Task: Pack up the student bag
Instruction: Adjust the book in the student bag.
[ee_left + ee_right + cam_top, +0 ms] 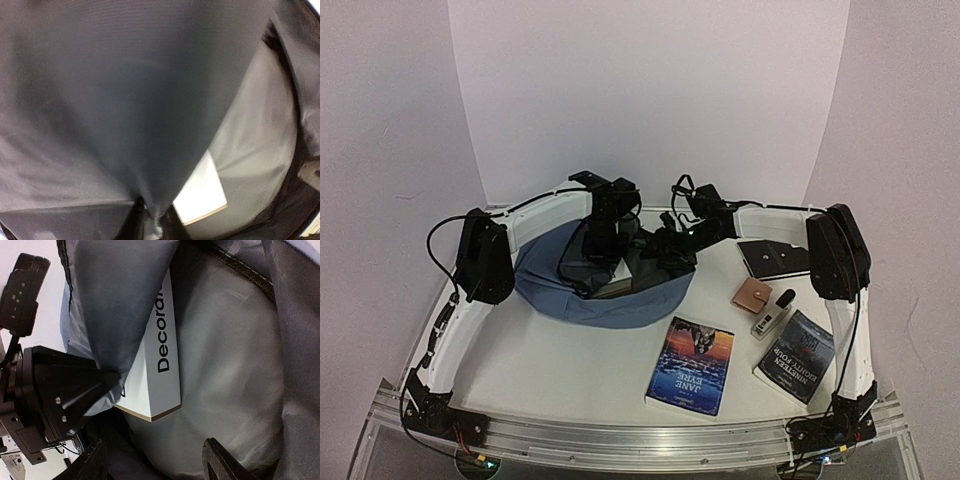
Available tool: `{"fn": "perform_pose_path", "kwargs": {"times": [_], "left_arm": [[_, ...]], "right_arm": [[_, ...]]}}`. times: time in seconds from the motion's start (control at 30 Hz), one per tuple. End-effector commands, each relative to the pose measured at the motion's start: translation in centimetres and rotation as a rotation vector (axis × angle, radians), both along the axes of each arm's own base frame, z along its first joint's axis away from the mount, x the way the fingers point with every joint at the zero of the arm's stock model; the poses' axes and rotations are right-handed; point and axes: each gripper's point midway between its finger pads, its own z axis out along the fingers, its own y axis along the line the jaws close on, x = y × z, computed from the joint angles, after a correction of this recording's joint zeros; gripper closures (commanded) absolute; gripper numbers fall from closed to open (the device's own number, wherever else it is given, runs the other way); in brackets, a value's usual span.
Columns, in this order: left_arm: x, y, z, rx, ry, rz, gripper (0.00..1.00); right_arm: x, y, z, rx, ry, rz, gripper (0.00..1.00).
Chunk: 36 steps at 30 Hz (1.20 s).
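Observation:
The slate-blue student bag [550, 285] lies open at the back middle of the table. My left gripper [155, 222] hangs over its mouth, shut on a fold of the bag's upper fabric [130, 100] and holding it up. A white book [155, 355] with black lettering lies inside on the grey lining [230, 365]; its corner [200, 197] shows past the fold. My right gripper [154, 442] is inside the opening, open, with only lining between its fingers [220, 465]. The left gripper [60, 395] also shows in the right wrist view, left of the book.
On the table right of the bag lie a blue Jane Eyre book [692, 365], a dark Nineteen Eighty-Four book [798, 355], a tan wallet [753, 296], a small bottle-like item [772, 312] and a dark notebook [775, 258]. White walls curve round the table.

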Motion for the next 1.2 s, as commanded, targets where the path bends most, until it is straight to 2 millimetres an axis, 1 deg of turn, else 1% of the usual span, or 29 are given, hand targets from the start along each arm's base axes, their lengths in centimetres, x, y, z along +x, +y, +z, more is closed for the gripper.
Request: {"fn": "perform_pose_path", "kwargs": {"times": [0.0,0.17,0.3,0.4,0.57,0.67,0.73,0.8,0.87,0.93,0.97,1.0,1.07,1.13,1.17], "left_arm": [[-0.7,-0.1,0.9,-0.029,0.026,-0.006,0.99],[-0.9,-0.7,4.5,-0.140,-0.017,0.033,1.00],[-0.6,-1.8,7.9,-0.253,-0.062,0.046,1.00],[-0.2,-2.3,9.6,-0.325,-0.083,0.064,1.00],[0.3,-3.0,10.8,-0.412,-0.085,0.080,1.00],[0.6,-3.5,11.3,-0.461,-0.087,0.073,1.00],[0.8,-3.6,11.5,-0.481,-0.091,0.069,1.00],[0.8,-3.7,11.6,-0.494,-0.086,0.065,1.00],[0.8,-3.9,11.6,-0.506,-0.083,0.061,1.00],[0.8,-4.0,11.7,-0.514,-0.084,0.057,1.00],[0.8,-4.0,11.7,-0.519,-0.084,0.055,1.00],[0.8,-4.0,11.7,-0.522,-0.083,0.055,1.00],[0.9,-4.0,11.7,-0.527,-0.084,0.055,1.00],[0.9,-4.0,11.8,-0.541,-0.086,0.060,1.00],[1.0,-3.9,11.9,-0.550,-0.089,0.063,1.00]], "right_arm": [[0.6,0.5,-0.6,-0.002,-0.021,-0.002,0.36],[0.7,1.1,-0.4,0.021,-0.008,0.006,0.36],[0.5,1.9,-0.3,0.038,0.000,0.018,0.35],[0.5,2.6,-0.7,0.058,0.022,0.011,0.36],[0.6,4.2,-0.9,0.109,0.055,0.013,0.35],[0.7,4.8,-2.0,0.134,0.094,0.007,0.29],[0.8,5.1,-2.6,0.145,0.115,0.006,0.23],[0.7,5.5,-2.8,0.173,0.140,0.014,0.19],[0.6,6.0,-2.9,0.220,0.170,0.023,0.17],[0.6,6.9,-2.1,0.296,0.199,0.036,0.21],[0.5,7.1,-1.9,0.327,0.227,0.033,0.25],[0.6,7.4,-1.2,0.375,0.238,0.038,0.31],[0.5,7.8,1.0,0.475,0.257,0.048,0.45],[0.4,8.0,4.0,0.582,0.254,0.062,0.58],[0.3,8.0,4.9,0.615,0.265,0.059,0.60]]}}
